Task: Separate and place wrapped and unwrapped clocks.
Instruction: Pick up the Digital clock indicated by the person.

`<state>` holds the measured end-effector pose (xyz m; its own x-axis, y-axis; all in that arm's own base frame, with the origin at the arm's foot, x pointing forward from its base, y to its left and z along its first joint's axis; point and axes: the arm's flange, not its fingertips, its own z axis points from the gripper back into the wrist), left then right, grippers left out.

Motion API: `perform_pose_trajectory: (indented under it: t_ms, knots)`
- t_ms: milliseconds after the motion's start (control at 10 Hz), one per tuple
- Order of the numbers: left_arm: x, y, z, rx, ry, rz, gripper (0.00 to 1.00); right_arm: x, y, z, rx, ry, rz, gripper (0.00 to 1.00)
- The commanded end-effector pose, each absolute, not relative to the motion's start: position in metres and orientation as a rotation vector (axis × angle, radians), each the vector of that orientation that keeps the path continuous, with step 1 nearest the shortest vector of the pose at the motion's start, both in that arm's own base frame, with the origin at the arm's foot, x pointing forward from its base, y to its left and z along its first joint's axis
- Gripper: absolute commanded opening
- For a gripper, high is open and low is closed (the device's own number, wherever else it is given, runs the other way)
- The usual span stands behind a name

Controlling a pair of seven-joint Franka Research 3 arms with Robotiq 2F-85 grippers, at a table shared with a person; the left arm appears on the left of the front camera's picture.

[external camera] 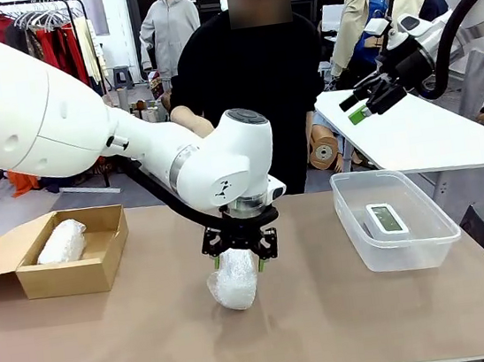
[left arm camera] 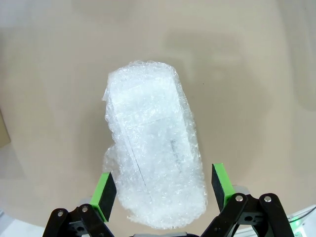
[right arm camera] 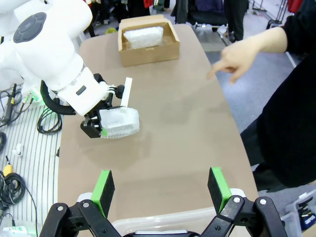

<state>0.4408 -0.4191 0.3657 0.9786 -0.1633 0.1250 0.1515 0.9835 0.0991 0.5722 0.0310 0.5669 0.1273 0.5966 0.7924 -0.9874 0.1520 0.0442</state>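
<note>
Now left gripper (external camera: 239,261) bent down, jaws wide astride wrapped clock (external camera: 234,282); right gripper (external camera: 362,106) raised, gaping

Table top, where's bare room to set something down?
Bare table lies between the wrapped bundle under the open left gripper and the clear bin, also along the near edge. Crowded: the cardboard box, holding another bundle.

Bubble-wrapped bundle (left arm camera: 153,143) laid on tan table (left arm camera: 256,89), stretched from 11 toward 6 o'clock, its near end straddled by parted green pads (left arm camera: 104,196) of left gripper (left arm camera: 163,190)
</note>
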Motion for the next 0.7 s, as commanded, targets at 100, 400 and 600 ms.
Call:
perform_pose_trajectory:
  t_ms: [100, 400, 600]
  knots:
    - [0.437, -0.415, 0.349, 0.095, -0.158, -0.126, 1.0, 0.572, 0.031, 0.568, 0.677, -0.725, 1.29, 1.0]
    - [0.437, -0.415, 0.341, 0.115, -0.141, -0.135, 1.0, 0.572, 0.031, 0.568, 0.677, -0.725, 1.29, 1.0]
    - [0.436, -0.414, 0.342, 0.131, -0.134, -0.165, 0.62, 0.572, 0.031, 0.568, 0.677, -0.725, 1.29, 1.0]
